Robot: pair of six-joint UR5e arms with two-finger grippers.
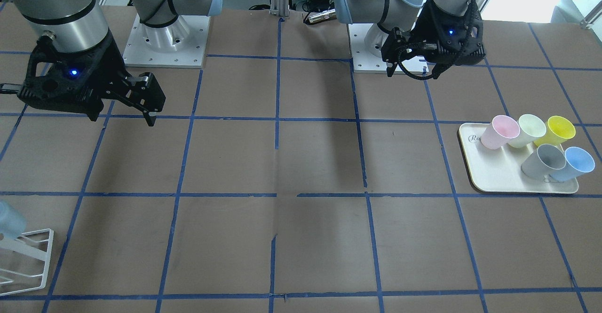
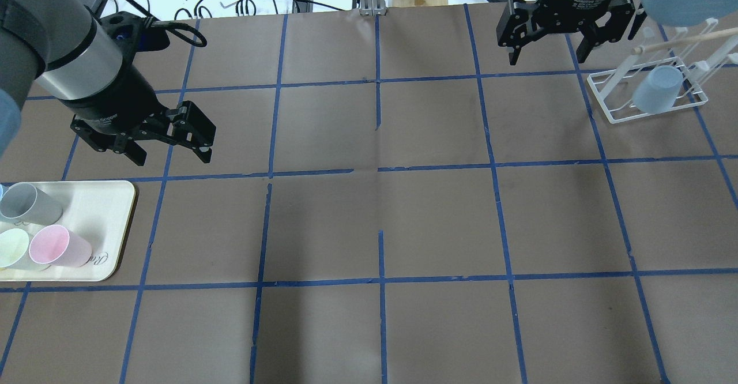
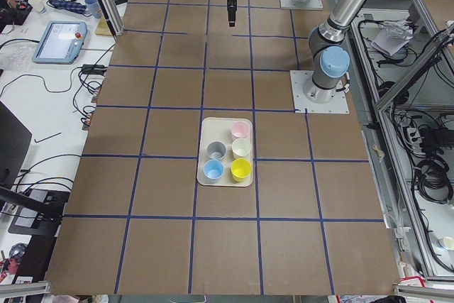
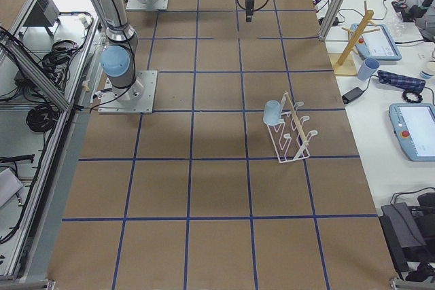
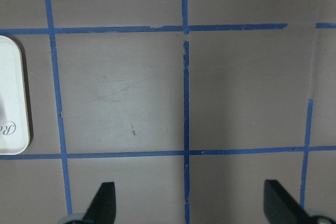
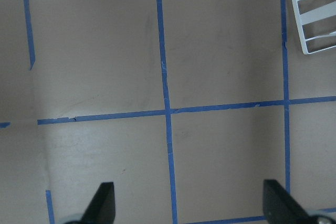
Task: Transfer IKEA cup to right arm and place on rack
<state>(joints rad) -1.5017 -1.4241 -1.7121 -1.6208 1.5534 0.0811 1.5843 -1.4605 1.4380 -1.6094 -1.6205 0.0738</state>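
One light blue IKEA cup [image 1: 576, 162] lies on the cream tray [image 1: 494, 179], next to the grey cup [image 1: 543, 160]; it also shows in the left side view [image 3: 213, 170]. A second, alike blue cup [image 2: 657, 89] hangs on the white wire rack [image 2: 611, 98], which also shows in the right side view [image 4: 292, 147]. My left gripper [image 2: 172, 153] is open and empty, above the table just beyond the tray [image 2: 109, 211]. My right gripper [image 2: 545, 60] is open and empty, to the left of the rack. Both wrist views show only bare table between the fingers.
Pink [image 1: 498, 132], pale green [image 1: 526, 130] and yellow [image 1: 557, 130] cups also lie on the tray. A wooden peg stand [image 4: 353, 39] and cables stand past the table's far edge. Blue tape lines grid the brown tabletop.
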